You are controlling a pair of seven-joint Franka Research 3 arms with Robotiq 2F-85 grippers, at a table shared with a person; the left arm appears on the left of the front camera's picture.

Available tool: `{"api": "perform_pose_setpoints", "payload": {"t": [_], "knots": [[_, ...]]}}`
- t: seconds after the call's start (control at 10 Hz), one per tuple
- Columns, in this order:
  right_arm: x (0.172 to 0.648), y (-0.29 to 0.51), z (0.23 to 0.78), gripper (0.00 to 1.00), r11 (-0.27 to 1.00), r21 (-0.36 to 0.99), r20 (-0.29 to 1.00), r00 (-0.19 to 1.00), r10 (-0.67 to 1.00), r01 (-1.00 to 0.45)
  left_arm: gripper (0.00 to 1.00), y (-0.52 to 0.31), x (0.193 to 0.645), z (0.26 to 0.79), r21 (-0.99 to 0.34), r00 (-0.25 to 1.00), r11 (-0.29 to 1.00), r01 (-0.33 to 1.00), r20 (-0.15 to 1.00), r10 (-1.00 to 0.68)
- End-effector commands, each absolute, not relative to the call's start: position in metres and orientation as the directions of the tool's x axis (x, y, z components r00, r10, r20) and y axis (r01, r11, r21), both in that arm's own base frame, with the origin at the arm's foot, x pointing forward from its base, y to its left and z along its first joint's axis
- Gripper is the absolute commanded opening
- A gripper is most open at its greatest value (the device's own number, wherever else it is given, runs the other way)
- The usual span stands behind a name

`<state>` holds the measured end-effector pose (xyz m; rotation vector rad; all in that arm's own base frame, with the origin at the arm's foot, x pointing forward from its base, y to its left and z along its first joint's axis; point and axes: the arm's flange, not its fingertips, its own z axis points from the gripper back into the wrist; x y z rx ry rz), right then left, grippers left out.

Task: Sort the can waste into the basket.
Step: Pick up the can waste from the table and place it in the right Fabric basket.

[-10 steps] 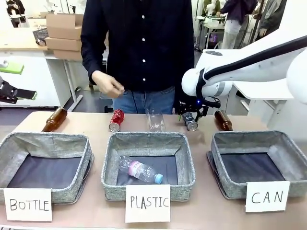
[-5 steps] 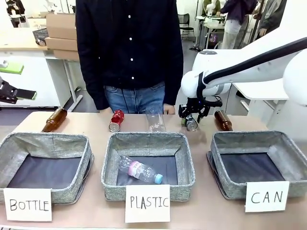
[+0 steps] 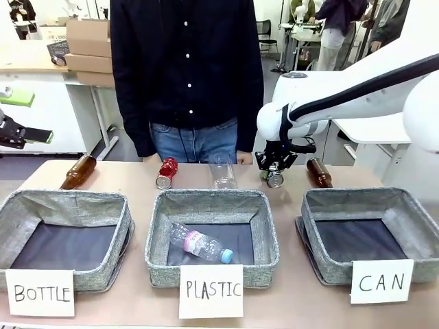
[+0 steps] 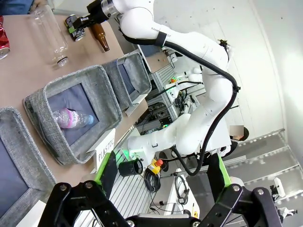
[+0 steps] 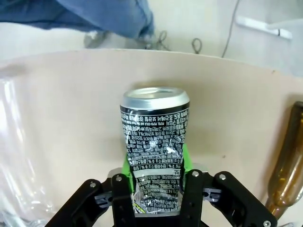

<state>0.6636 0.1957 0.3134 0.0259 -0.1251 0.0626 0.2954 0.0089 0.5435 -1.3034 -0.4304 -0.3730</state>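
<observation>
Black printed can [image 5: 154,137] sits clamped between the jaws of the right claw [image 5: 155,166].

Glossy metal can [image 5: 154,142], rough woven cloth basket [image 3: 326,264], shiny brown glass bottle [image 3: 319,173]

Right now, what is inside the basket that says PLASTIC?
One clear plastic bottle with a pink label and blue cap lies on the dark lining of the PLASTIC basket. The near wall hides the front strip of its floor.
</observation>
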Motion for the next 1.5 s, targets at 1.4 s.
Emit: {"api": "perform_pose_setpoints", "payload": {"t": [1.4], "knots": [[0.376,0.035,0.455,0.44,0.869,0.157,0.081,0.883,0.462,-0.469,1.0,0.007,0.296,0.545,-0.83,0.851,0.209,0.518,0.525,-0.02]]}}
